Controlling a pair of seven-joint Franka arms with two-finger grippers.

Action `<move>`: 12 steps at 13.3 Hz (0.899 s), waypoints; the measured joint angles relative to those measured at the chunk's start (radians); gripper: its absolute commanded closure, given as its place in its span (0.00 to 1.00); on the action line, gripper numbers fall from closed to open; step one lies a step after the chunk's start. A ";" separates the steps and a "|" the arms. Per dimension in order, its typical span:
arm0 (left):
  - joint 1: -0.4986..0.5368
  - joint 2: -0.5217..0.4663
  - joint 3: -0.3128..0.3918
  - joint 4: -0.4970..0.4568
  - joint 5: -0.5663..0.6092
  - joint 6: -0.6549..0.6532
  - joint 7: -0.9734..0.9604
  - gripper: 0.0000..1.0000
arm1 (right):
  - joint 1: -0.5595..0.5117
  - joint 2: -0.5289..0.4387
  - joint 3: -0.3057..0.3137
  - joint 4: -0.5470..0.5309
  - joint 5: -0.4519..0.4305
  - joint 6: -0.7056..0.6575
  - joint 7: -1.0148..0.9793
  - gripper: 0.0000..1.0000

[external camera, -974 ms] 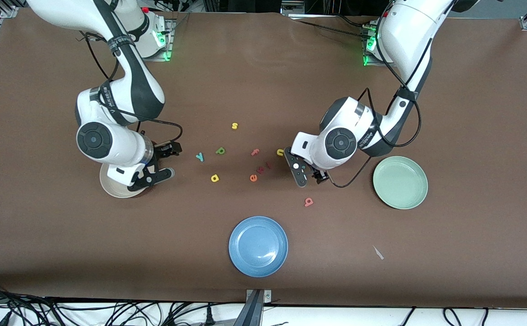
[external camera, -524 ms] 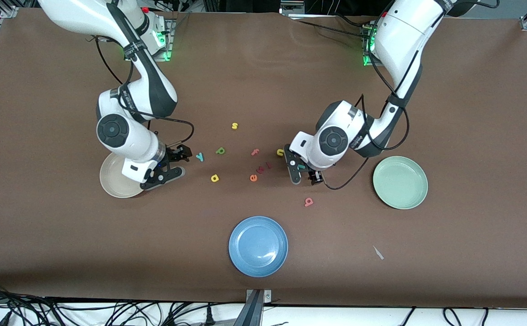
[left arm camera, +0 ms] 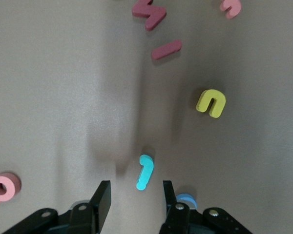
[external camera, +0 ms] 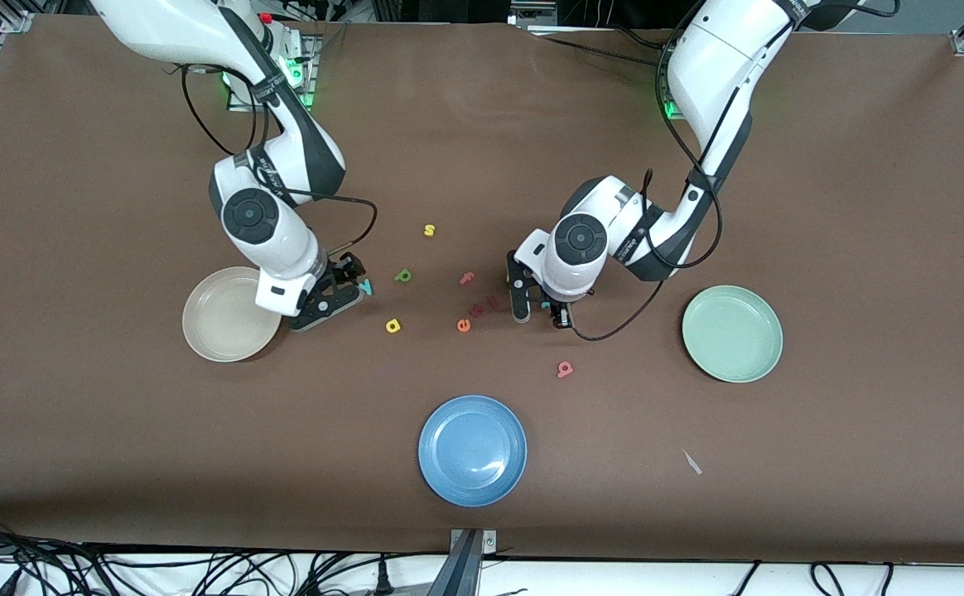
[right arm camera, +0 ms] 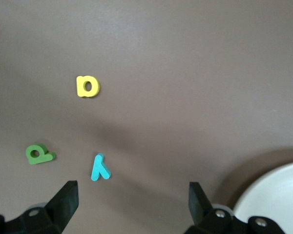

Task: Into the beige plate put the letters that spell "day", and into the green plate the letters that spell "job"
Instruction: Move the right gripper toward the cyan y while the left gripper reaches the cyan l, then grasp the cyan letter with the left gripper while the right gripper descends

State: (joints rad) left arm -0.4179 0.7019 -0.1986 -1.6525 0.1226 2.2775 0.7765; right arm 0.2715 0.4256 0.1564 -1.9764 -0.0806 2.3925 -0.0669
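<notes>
The teal j (left arm camera: 144, 171) lies flat on the table just ahead of my left gripper (left arm camera: 136, 196), whose fingers stand apart on either side of it without touching. The blue o (left arm camera: 186, 199) peeks out beside one finger. The salmon b (external camera: 565, 369) lies nearer the front camera. My right gripper (right arm camera: 132, 200) hangs wide open low over the table beside the teal y (right arm camera: 100, 167), with the green d (right arm camera: 39, 153) and yellow a (right arm camera: 88, 86) close by. The beige plate (external camera: 217, 339) and the green plate (external camera: 732, 333) hold nothing.
A blue plate (external camera: 472, 449) sits near the front edge. A yellow s (external camera: 429, 230), pink f (external camera: 467, 278), orange e (external camera: 464, 325) and dark red letters (external camera: 492, 302) lie between the two grippers. A yellow n (left arm camera: 211, 103) is close to the j.
My right gripper has moved off the beige plate toward the teal y. My left gripper has shifted toward the table's middle, over the j, and its fingers have narrowed.
</notes>
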 measured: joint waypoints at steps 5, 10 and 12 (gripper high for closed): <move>-0.001 0.023 0.000 -0.002 0.001 0.030 0.004 0.49 | 0.019 0.001 0.004 -0.077 -0.010 0.101 -0.010 0.00; -0.002 0.029 0.000 -0.002 0.001 0.034 0.006 0.49 | 0.035 0.023 0.004 -0.084 -0.072 0.123 -0.011 0.00; -0.005 0.030 -0.001 -0.005 0.001 0.034 0.007 0.49 | 0.037 0.035 0.004 -0.088 -0.074 0.142 -0.011 0.00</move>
State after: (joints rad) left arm -0.4234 0.7318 -0.1996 -1.6570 0.1238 2.3119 0.7835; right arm 0.3081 0.4606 0.1606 -2.0641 -0.1548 2.5348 -0.0782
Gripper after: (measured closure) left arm 0.485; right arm 0.000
